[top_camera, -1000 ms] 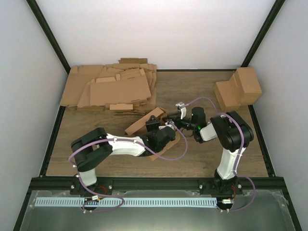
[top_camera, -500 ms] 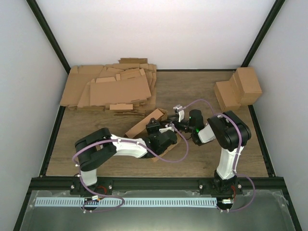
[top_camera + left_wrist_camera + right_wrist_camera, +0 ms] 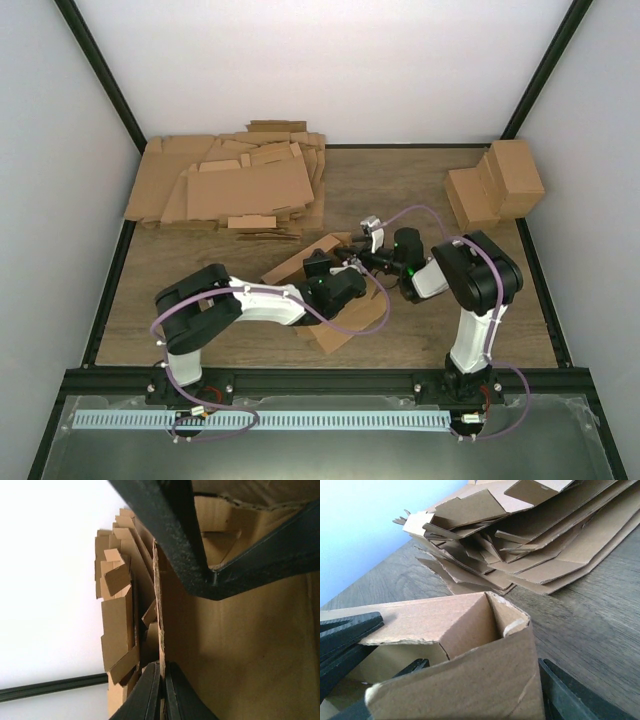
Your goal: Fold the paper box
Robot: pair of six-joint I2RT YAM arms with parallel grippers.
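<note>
Cardboard everywhere on this one, lol. Far back left on the wooden tabletop (image 3: 420, 200) there's a messy heap of flat brown sheets (image 3: 230, 185), all fanned out and overlapping, and it shows up in both wrist views too. Coming in from the near left edge, the left arm (image 3: 250, 298) lies low and stretches toward the middle. Its claw (image 3: 320, 268) is pressed together on a thin upright wall of the paper box (image 3: 298, 264); in the left wrist view you can see the two black fingers (image 3: 147, 695) closed tight with the ragged cardboard edge running right up from between them. The box itself sits about dead centre of the tabletop, between the two arms, only half formed: one long wall stands angled toward the heap, and a flat panel (image 3: 335, 335) sticks out toward the near edge under the left wrist. From the right wrist view it's an open-topped shell with a corner standing up and a small flap curling inward. Just right of that, the right claw (image 3: 352, 262) reaches in from the other side, spread wide with the end of the box between its fingers (image 3: 570, 697); can't tell whether the pads actually press on the cardboard or just sit beside it. The right arm (image 3: 475, 290) is folded up high behind it. Way over at the back right, well apart from all this, a few neat folded-up brown boxes (image 3: 497, 183) are bunched together.
</note>
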